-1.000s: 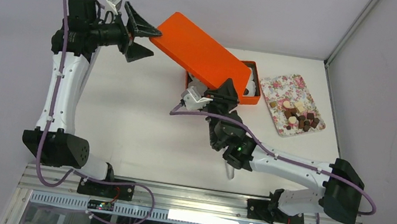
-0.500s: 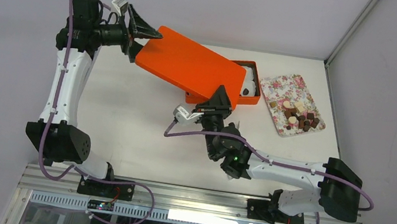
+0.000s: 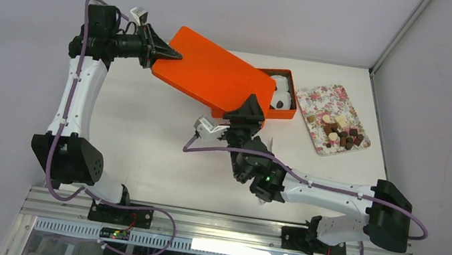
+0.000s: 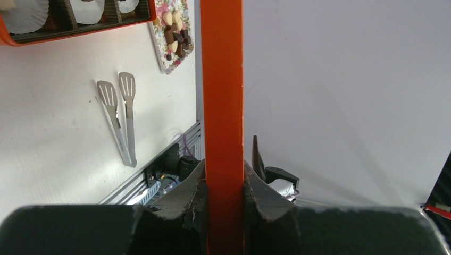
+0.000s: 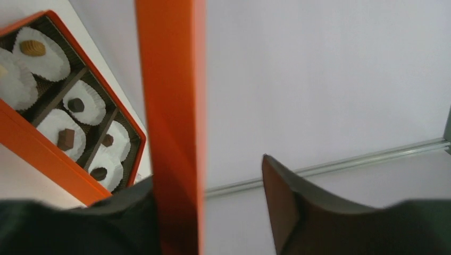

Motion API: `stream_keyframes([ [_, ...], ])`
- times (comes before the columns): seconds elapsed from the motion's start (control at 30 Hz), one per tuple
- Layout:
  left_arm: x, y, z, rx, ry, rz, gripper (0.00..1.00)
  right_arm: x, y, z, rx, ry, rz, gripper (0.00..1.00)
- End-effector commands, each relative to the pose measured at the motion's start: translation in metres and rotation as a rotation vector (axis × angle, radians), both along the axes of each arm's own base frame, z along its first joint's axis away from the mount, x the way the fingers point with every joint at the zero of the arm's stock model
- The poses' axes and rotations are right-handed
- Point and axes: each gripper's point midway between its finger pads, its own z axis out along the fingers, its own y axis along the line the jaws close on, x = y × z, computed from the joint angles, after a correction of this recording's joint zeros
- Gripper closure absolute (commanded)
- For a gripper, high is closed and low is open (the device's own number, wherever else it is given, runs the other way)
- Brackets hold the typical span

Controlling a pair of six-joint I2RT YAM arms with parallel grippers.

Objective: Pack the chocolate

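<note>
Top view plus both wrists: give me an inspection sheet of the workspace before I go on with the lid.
Surface: white table, no damage seen.
Job's things: small brown and cream chocolate pieces on floral-patterned tray; others in white fluted paper cups inside orange box; orange rectangular lid held partly over box.
Clutter: metal tongs lying on table.
Grippers: left gripper jaws clamped on lid; right gripper jaws open around lid's edge.
Cables: purple cable on each arm, no snag seen.
Surroundings: pale walls, aluminium frame.
</note>
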Motion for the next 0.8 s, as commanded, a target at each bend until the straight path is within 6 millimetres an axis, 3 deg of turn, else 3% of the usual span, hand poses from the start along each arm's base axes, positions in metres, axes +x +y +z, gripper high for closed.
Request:
stream_keyframes([
  [0.0, -0.001, 0.001, 0.008, 0.029, -0.086, 0.006, 1.0, -0.009, -0.012, 0.028, 0.23, 0.137, 0.041, 0.15],
  [0.03, 0.003, 0.004, 0.009, 0.037, -0.09, 0.026, 1.0, -0.011, -0.014, 0.027, 0.271, 0.192, 0.057, 0.03],
  [0.07, 0.006, 0.007, 0.011, 0.042, -0.1, 0.046, 1.0, -0.015, -0.016, 0.021, 0.275, 0.262, 0.068, 0.01],
  [0.2, 0.013, 0.013, 0.029, 0.046, -0.187, 0.07, 1.0, -0.035, -0.024, 0.011, 0.398, 0.499, 0.085, 0.01],
  [0.3, 0.021, 0.019, 0.032, 0.075, -0.216, 0.127, 1.0, -0.048, -0.034, 0.012, 0.496, 0.593, 0.096, 0.01],
  [0.47, 0.031, 0.026, 0.034, 0.061, -0.249, 0.191, 1.0, -0.051, -0.048, 0.02, 0.773, 0.762, 0.118, 0.01],
  [0.63, 0.031, 0.026, 0.043, 0.027, -0.29, 0.217, 1.0, -0.012, -0.085, 0.013, 1.206, 0.966, -0.006, 0.01],
  [0.77, 0.03, 0.024, 0.048, -0.013, -0.32, 0.22, 1.0, 0.02, -0.081, 0.015, 1.633, 1.301, 0.132, 0.01],
])
